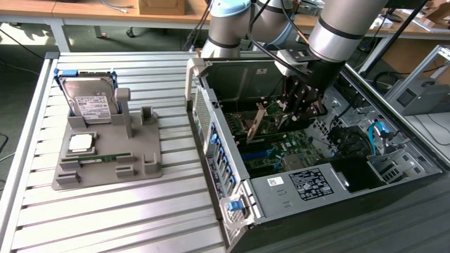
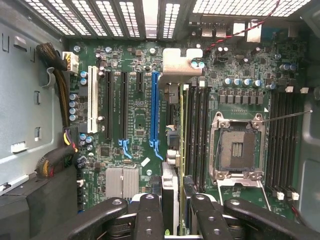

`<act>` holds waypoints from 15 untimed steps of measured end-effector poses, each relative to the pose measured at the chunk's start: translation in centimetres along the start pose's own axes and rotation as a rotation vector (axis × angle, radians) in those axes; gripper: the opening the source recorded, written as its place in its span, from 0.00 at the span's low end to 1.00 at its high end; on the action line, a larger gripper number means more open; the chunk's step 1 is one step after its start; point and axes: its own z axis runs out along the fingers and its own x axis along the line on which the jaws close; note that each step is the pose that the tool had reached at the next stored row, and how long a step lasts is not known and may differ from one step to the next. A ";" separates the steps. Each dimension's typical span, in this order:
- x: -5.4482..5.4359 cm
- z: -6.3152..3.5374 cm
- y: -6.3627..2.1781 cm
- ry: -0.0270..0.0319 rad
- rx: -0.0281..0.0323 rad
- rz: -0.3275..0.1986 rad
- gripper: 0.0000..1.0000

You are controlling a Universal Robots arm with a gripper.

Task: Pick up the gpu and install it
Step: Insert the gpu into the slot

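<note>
My gripper (image 1: pixel 301 103) is down inside the open computer case (image 1: pixel 232 174), shut on the gpu (image 1: pixel 270 123). The card hangs upright above the motherboard. In the wrist view the gpu (image 2: pixel 170 189) appears edge-on between the two black fingers (image 2: pixel 149 216), with its metal end bracket (image 2: pixel 178 62) at the far end near the case's rear vents. The card's edge runs alongside the long blue expansion slot (image 2: pixel 154 109), offset a little toward the memory slots. I cannot tell whether it touches the board.
A grey fixture (image 1: pixel 105 158) on the slatted table holds a silver hard drive (image 1: pixel 90 103), a processor (image 1: pixel 80 142) and a green memory stick (image 1: pixel 104 157). Inside the case are an open processor socket (image 2: pixel 237 148), a white slot (image 2: pixel 92 99) and a cable bundle (image 2: pixel 59 75) by the wall.
</note>
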 end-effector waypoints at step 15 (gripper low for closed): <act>0.2 0.05 0.33 -0.0001 0.0000 0.000 0.27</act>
